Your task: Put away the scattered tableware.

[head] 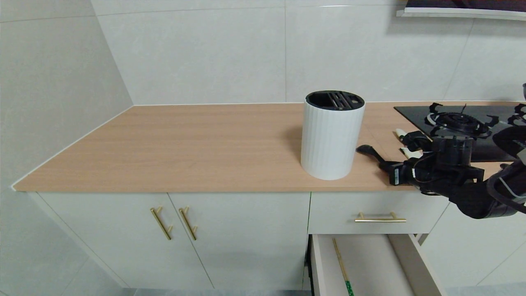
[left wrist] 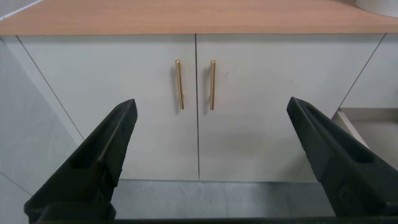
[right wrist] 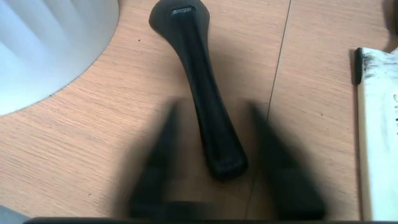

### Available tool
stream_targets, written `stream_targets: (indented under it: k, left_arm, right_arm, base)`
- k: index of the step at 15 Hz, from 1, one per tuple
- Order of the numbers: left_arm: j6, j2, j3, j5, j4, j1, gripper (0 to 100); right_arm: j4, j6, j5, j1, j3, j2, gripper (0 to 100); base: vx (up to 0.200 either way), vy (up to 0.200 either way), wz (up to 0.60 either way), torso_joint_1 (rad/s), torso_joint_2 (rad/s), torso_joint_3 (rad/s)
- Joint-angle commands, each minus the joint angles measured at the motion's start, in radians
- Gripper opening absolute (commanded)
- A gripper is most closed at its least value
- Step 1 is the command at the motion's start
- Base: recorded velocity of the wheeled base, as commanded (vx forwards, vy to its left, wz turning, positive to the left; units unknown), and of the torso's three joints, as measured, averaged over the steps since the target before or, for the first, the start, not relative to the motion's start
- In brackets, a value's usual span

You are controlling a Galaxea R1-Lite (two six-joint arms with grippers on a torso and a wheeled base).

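A black utensil handle lies flat on the wooden counter, just right of the white ribbed holder with its black slotted top. My right gripper is open low over the counter, one finger on each side of the handle's near end. In the head view the right gripper sits at the counter's front edge, pointing at the black handle. Two white-handled pieces lie behind it. My left gripper hangs open below counter height, facing the cabinet doors.
A black gas hob takes up the counter's right end. Below the counter a drawer stands open with a chopstick inside. A closed drawer with a gold handle is above it. The counter's left half is bare wood.
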Motion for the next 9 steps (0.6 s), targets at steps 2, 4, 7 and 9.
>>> stream_targets:
  k: [2, 4, 7, 9]
  left_arm:
    - [0.0, 0.002, 0.0, 0.001, 0.0, 0.0, 100]
    - [0.0, 0.002, 0.0, 0.001, 0.0, 0.0, 100]
    - [0.0, 0.002, 0.0, 0.001, 0.0, 0.0, 100]
    - [0.0, 0.002, 0.0, 0.001, 0.0, 0.0, 100]
  right_arm:
    - [0.006, 0.005, 0.002, 0.009, 0.006, -0.006, 0]
    - [0.028, 0.04, 0.018, 0.023, 0.008, -0.023, 0]
    - [0.238, 0.059, 0.024, 0.037, -0.018, -0.115, 0]
    - [0.424, 0.108, 0.021, 0.042, -0.069, -0.192, 0]
  base:
    - [0.0, 0.0, 0.0, 0.0, 0.0, 0.0]
    - [0.0, 0.0, 0.0, 0.0, 0.0, 0.0]
    - [0.0, 0.0, 0.0, 0.0, 0.0, 0.0]
    - [0.0, 0.0, 0.0, 0.0, 0.0, 0.0]
